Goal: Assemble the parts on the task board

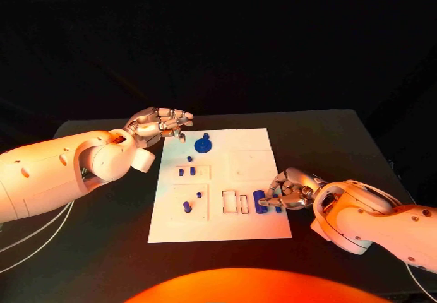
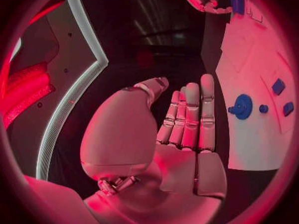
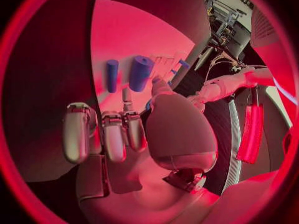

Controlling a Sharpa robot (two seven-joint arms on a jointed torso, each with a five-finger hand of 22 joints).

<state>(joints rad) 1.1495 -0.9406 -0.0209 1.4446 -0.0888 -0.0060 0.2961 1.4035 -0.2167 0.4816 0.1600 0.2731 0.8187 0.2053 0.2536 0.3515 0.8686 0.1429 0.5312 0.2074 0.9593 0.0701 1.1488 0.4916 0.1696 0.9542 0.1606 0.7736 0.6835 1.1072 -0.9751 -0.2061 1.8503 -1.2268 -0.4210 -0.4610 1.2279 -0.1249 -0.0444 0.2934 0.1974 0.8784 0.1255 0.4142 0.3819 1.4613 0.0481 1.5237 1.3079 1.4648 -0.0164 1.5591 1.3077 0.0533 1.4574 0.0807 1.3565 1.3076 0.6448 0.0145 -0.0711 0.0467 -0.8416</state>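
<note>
The white task board (image 1: 251, 224) (image 2: 249, 55) (image 3: 124, 40) lies mid-table. On it are a blue gear (image 1: 202, 146) (image 2: 241, 106), several small blue parts (image 1: 187, 171) and two blue cylinders, one thick (image 1: 259, 201) (image 3: 140, 72) and one thin (image 3: 112, 75). My right hand (image 1: 288, 190) (image 3: 118, 134) hovers at the board's right edge just behind the cylinders, fingers bent, thumb tip beside the thick one, gripping nothing. My left hand (image 1: 160, 122) (image 2: 181, 129) is at the board's far left corner, fingers straight, holding nothing.
Rectangular slots (image 1: 235, 202) are outlined in the board beside the cylinders. A square recess (image 1: 249, 165) sits on the board's right half. Black table (image 1: 328, 139) surrounds the board on all sides.
</note>
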